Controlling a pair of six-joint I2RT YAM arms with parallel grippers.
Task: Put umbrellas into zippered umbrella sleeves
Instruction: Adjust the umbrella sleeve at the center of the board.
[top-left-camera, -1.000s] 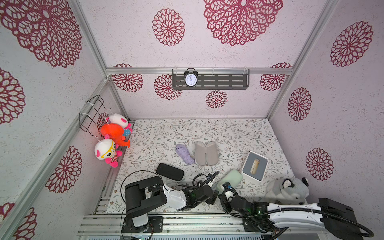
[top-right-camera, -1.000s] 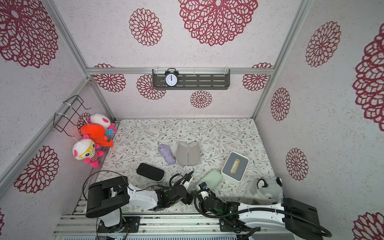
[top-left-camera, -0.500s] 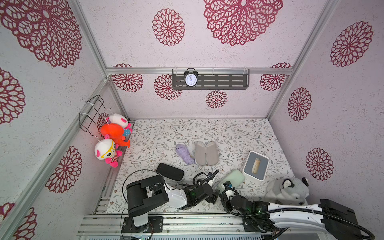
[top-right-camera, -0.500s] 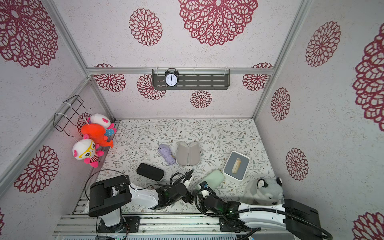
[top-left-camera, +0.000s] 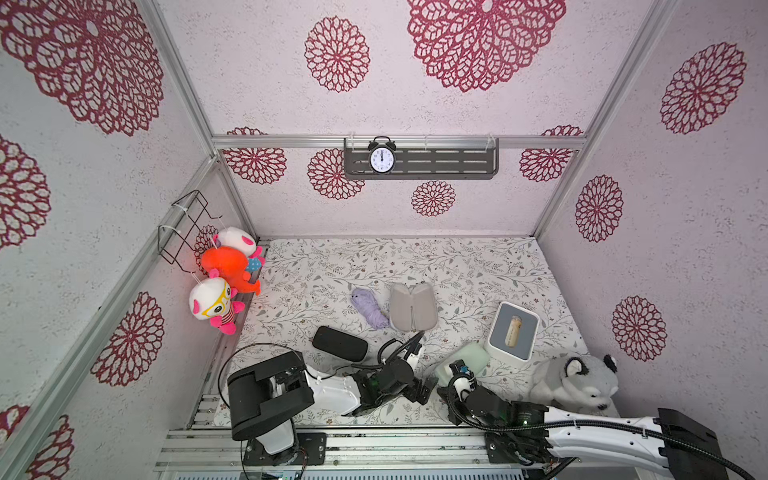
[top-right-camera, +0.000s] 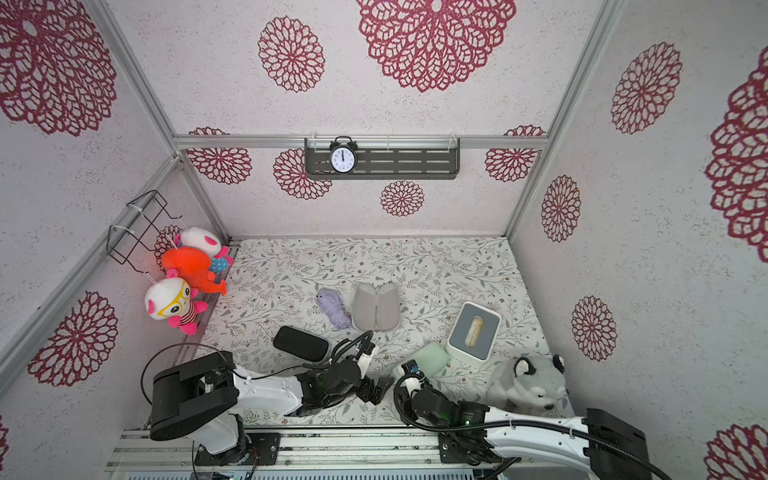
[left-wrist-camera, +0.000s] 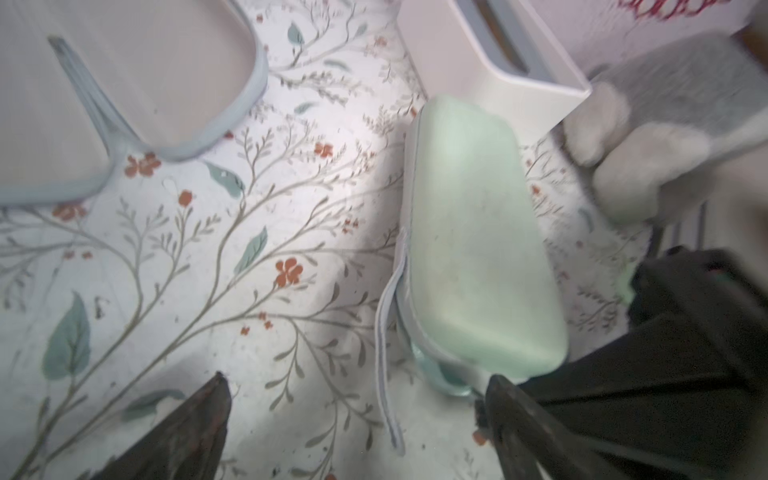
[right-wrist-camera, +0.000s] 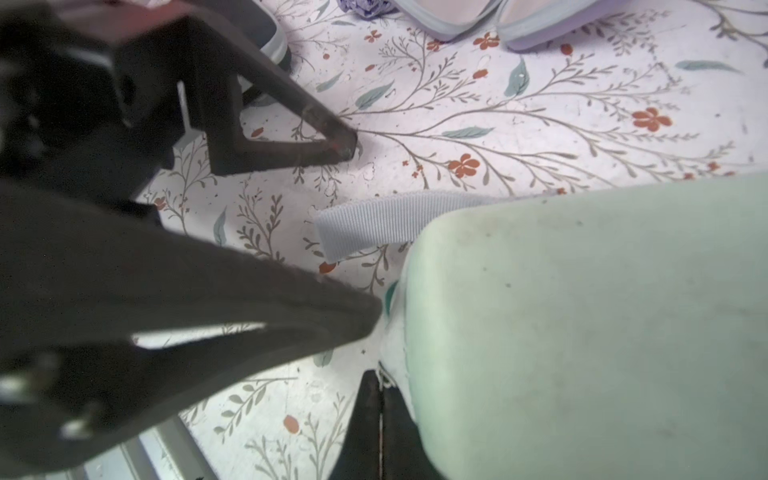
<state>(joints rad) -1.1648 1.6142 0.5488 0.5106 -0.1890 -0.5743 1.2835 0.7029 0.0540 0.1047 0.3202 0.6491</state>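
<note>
top-down view of a floral-print table inside a booth with red-medallion walls. two robot arms reach in from the near edge.

the mint green sleeve (top-left-camera: 465, 362) lies near the front, closed side up, one end touching the white box (top-left-camera: 513, 330). a grey plush husky (top-left-camera: 573, 382) sits just beside them. the sleeve's pale grey wrist strap (left-wrist-camera: 386, 332) trails loose on the table.

the right gripper (right-wrist-camera: 380, 390) has its jaws pressed together at the sleeve's near end seam. whether it pinches the zipper pull cannot be told. the left gripper (left-wrist-camera: 359, 415) hangs low with jaws spread wide, holding nothing, just beside that same end.

farther back, the lilac umbrella (top-left-camera: 368, 307) lies on the table right next to the open lilac sleeve (top-left-camera: 412, 307), whose grey lining faces up. the black sleeve (top-left-camera: 340, 343) lies closed on the left. no mint or black umbrella is visible.

likely risks: with the left jaws open, nothing braces the mint sleeve, so a pull along its zipper could drag or spin it, or push it against the box, instead of moving the slider. the loose strap could catch under a finger. the lilac umbrella's soft fabric could bulge and jam its zipper.
</note>
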